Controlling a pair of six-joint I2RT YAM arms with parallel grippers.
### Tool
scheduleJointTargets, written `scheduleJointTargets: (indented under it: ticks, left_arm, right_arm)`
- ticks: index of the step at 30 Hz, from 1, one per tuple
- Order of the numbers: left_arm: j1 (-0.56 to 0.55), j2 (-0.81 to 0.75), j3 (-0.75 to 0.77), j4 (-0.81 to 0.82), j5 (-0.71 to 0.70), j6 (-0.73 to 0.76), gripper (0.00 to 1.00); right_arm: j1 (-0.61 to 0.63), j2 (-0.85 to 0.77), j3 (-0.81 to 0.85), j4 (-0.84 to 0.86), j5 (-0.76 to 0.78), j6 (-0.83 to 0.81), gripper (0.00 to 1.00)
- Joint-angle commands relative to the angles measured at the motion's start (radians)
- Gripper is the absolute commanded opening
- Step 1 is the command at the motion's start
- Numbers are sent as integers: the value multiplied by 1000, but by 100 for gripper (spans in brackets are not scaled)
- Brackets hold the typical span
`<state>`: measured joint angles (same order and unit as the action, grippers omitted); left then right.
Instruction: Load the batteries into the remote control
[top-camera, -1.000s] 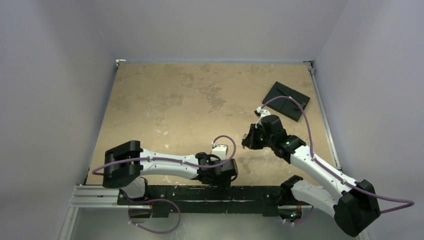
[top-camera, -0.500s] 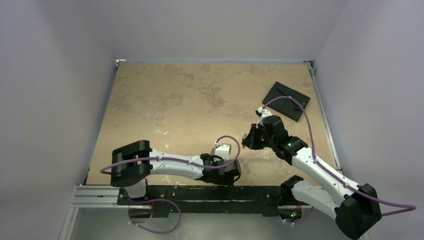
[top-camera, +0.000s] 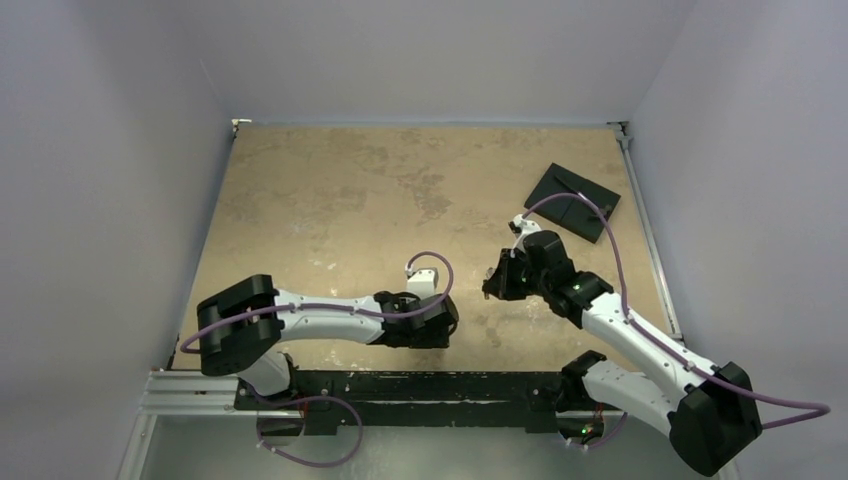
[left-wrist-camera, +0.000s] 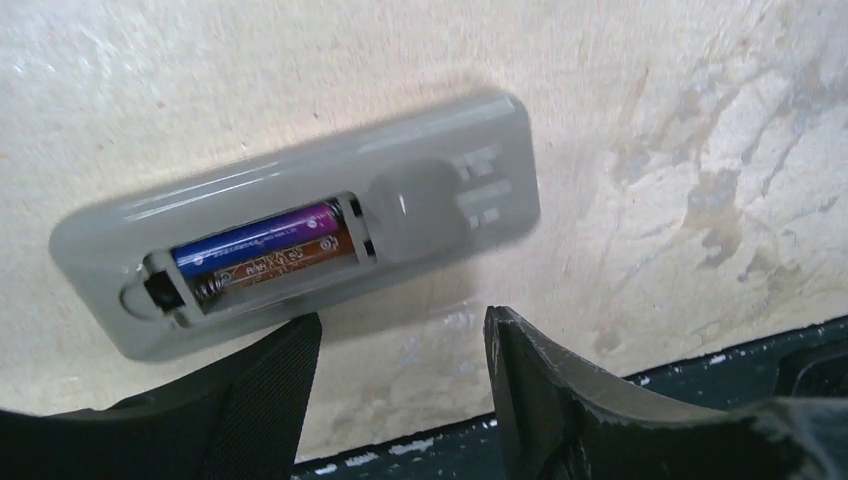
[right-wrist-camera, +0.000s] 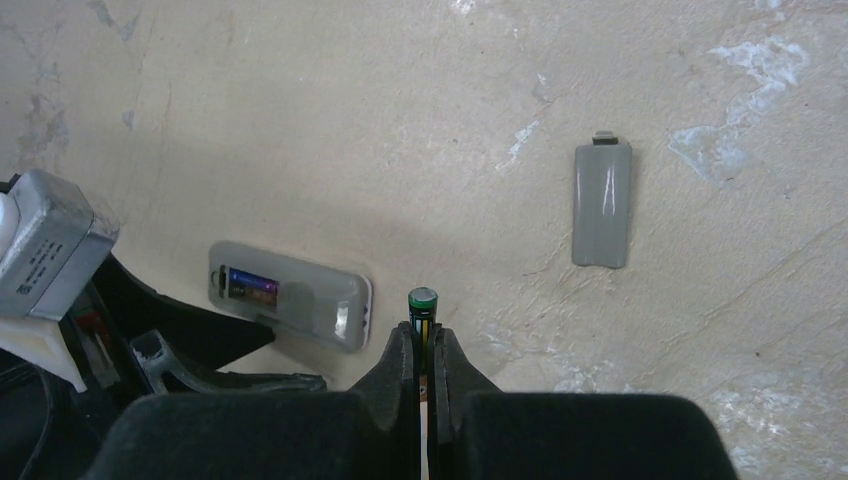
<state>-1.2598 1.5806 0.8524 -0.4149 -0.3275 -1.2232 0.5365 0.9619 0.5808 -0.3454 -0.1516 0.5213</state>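
Walls (top-camera: 430, 60): plain pale lilac-grey panels closed me in at the back, left and right.
Table (top-camera: 330, 200): a tan, sandy top lay before me, mottled with worn pale patches and scuffs.
Trim (top-camera: 650, 225): a thin metal strip ran along the table's right side.
Rail (top-camera: 195, 395): a silver slotted bar lay along the near edge.
Light: it was soft and even, with only faint shadows.

Overhead wide; both close wrist views share remote (left-wrist-camera: 430, 205).
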Motion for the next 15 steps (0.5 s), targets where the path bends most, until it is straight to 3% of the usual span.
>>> scheduleJointTargets:
  ticks: [1, 15]
  left_arm:
    - [47, -20, -24, -3, -44, 82, 61]
    - [111, -61, -37, 13, -26, 160, 61]
  right_arm:
    - [5, -3, 22, 7, -32, -17, 0]
    - [47, 48, 64, 15, -103, -60, 0]
